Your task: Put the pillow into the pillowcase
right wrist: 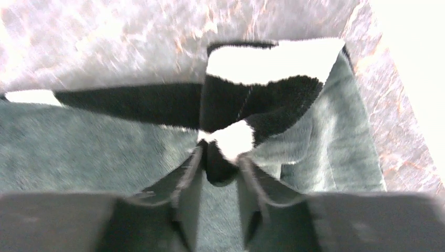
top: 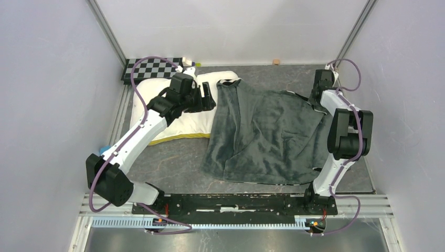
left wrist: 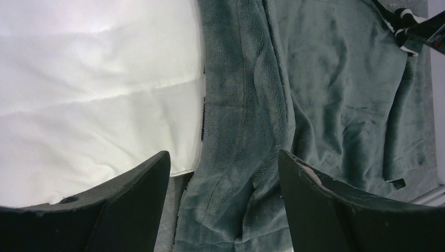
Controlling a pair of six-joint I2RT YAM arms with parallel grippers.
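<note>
Lighting the top view evenly from above, leaving only faint shadows on the table (top: 173,168). Blowing out to near-featureless white across the pillow (left wrist: 94,89) left of the left gripper (left wrist: 224,157), rendering its finger bases dark and unfocused. Smearing the whole right wrist view with motion blur, washing out the table beyond the right gripper (right wrist: 220,157), glaring pure white to its far right, softening the pillowcase (right wrist: 78,152) plush.

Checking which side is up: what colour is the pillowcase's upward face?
Plain dark grey-green plush on the pillowcase, best seen from the top external view.
</note>
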